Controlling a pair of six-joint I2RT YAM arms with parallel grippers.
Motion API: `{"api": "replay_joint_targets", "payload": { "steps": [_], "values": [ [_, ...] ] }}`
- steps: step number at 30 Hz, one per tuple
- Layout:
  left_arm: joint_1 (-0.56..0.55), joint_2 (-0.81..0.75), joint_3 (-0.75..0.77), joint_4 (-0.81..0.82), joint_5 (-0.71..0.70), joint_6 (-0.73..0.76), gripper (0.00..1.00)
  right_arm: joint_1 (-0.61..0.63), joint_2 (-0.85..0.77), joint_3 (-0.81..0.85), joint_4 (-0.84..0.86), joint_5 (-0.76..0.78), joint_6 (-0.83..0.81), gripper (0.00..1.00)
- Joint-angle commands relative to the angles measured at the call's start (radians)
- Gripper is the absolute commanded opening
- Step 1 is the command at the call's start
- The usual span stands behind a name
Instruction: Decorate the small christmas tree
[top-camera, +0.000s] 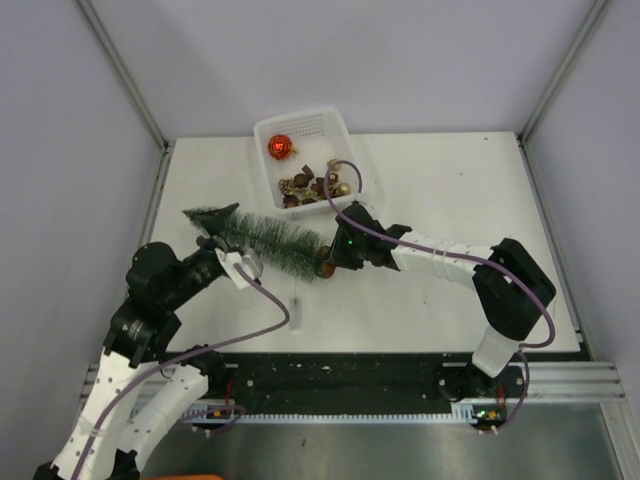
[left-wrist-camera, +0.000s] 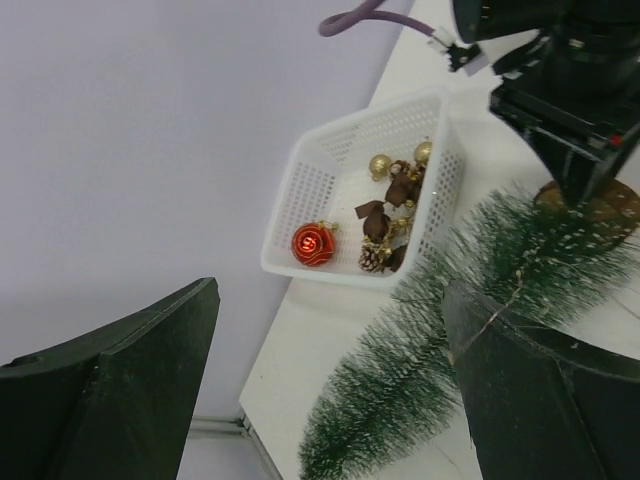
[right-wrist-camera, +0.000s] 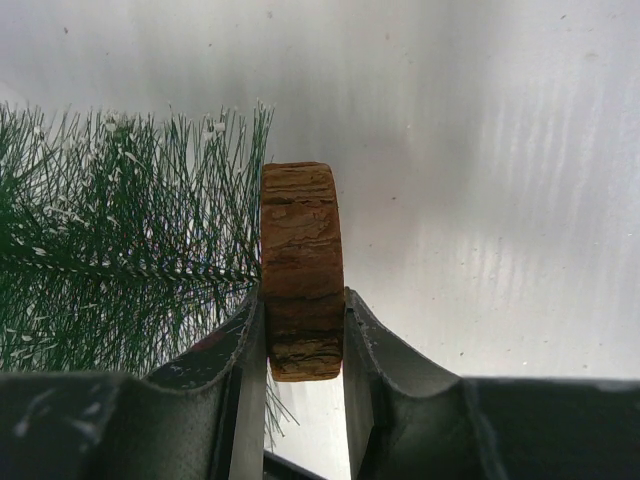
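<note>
Tabletop (top-camera: 450, 190) space is only partly taken up by the small christmas tree (top-camera: 270, 238), which lies on its side. Its tip points toward the far left and its foot sits near the middle. Just beyond it stands the white basket (top-camera: 335, 120) of ornaments.

The step in hand looks like standing the tree up before anything is hung on it. The right gripper (right-wrist-camera: 303, 310) is clamped on the round wooden base (right-wrist-camera: 300, 250), one finger pressed against each flat face and the rim showing above them. The left gripper (top-camera: 232, 258) has its jaws spread wide around the upper bristles, with the foliage nearer its right finger and nothing gripped.

To do this well, the right arm should probably swing the disc round until it faces the table. The left fingers would only steady the soft bristles rather than crush them. The tip's arc should stay clear of the basket, whose red bauble (left-wrist-camera: 312, 244) and gold balls could be knocked. The thin disc may slip if it is turned too fast.
</note>
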Motion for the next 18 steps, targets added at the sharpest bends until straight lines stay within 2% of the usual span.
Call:
{"api": "replay_joint_targets", "payload": {
  "steps": [1,3,7,11,15,18],
  "values": [
    [-0.004,-0.024,-0.036,-0.219,0.125,0.059,0.99,0.004,-0.006,0.035,0.087,-0.077,0.037,0.00],
    [-0.004,-0.009,-0.025,-0.301,0.151,0.085,0.99,0.004,0.014,0.052,0.096,-0.115,0.046,0.00],
    [-0.004,0.025,-0.005,-0.508,0.178,0.237,0.99,0.004,0.033,0.055,0.135,-0.140,0.069,0.00],
    [-0.004,0.033,-0.019,-0.619,0.199,0.326,0.99,-0.008,0.033,0.026,0.188,-0.181,0.109,0.00],
    [-0.004,0.042,-0.026,-0.650,0.214,0.392,0.99,-0.045,0.023,-0.040,0.299,-0.236,0.161,0.00],
    [-0.004,0.018,-0.039,-0.505,0.211,0.282,0.99,-0.056,0.017,-0.055,0.333,-0.262,0.167,0.00]
  ]
}}
